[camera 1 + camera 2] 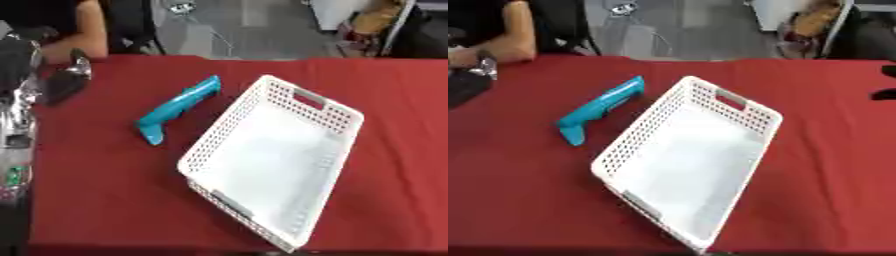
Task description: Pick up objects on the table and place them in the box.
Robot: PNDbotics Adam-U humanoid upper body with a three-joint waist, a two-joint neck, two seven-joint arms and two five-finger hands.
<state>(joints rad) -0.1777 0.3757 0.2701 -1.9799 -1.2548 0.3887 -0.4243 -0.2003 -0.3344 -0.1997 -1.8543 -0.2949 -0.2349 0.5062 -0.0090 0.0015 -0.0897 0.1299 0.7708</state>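
A blue elongated tool (178,107) lies diagonally on the red table (105,190), its thicker end toward me, just left of the white perforated box (276,160). The box sits askew at the middle and has nothing inside. My left hand (63,82) hovers near the table's far left edge, well to the left of the blue tool, fingers relaxed and holding nothing. Only dark tips of my right hand (885,93) show, at the right edge of the right eye view, apart from the box.
My left arm (16,135), silver and black, runs down the left side of the picture. Beyond the table's far edge there is grey floor with chairs and clutter.
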